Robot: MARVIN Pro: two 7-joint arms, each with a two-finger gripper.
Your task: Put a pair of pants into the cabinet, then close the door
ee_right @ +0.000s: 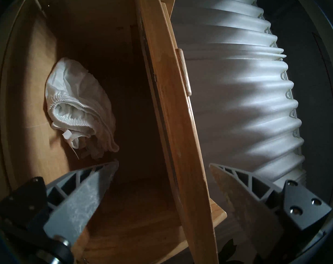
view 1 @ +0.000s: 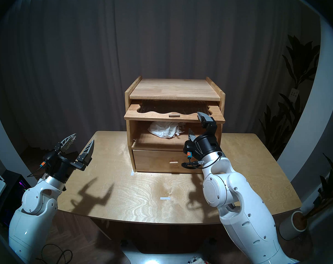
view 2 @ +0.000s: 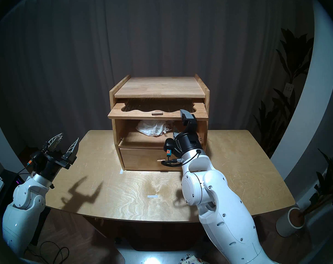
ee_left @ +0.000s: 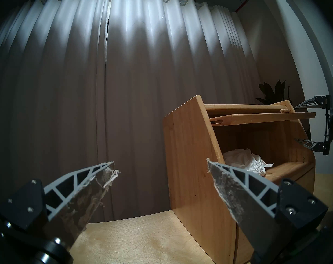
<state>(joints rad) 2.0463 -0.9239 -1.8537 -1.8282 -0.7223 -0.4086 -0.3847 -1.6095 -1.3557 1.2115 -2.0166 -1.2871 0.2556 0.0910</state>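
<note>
Just past the right gripper [ee_right: 162, 169], deep in the cabinet [view 1: 129, 128], sit the pants [ee_right: 80, 105], clear of both fingers. Its jaws stand wide and hold nothing, one finger under the raised door [ee_right: 173, 113], one over it, the panel's edge between them. So stowing looks finished; the closing step is up. Next move probably means squeezing that edge and swinging the door down. The left gripper [view 1: 81, 143], off to the side, is spread wide and empty.

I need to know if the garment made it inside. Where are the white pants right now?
The pants lie bunched on the floor of the cabinet's upper compartment, toward the back, beneath the raised door and apart from the open right gripper.
</note>
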